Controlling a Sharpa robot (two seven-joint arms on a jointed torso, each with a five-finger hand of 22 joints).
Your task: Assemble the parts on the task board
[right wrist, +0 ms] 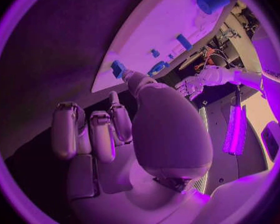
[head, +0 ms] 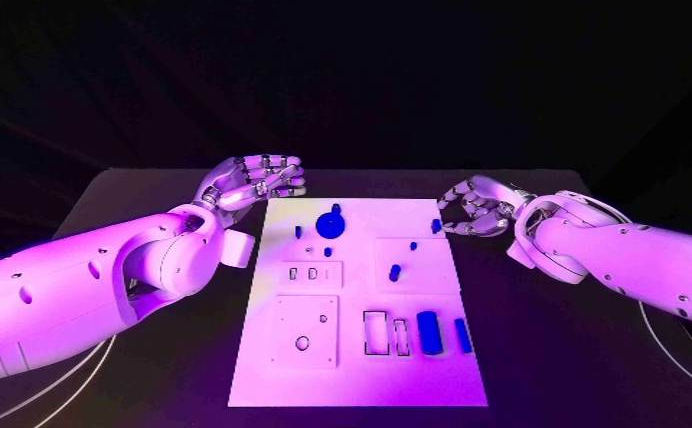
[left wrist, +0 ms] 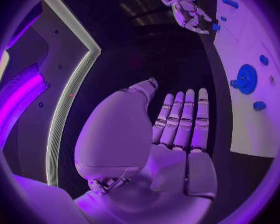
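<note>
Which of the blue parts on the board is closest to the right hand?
The small blue part at the task board's right edge, level with the right hand. The other blue pieces lie further in or nearer the robot.

A black table [head: 173,348] stands before a dark backdrop, with violet light over everything.

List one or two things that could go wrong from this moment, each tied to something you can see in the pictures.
1. The right hand has a fingertip at the small blue part on the task board's right edge; a clumsy touch might push it off onto the table.
2. The left hand hovers beside the board's far left corner, near the blue gear; reaching in could nudge the board or the small parts beside the gear.
</note>
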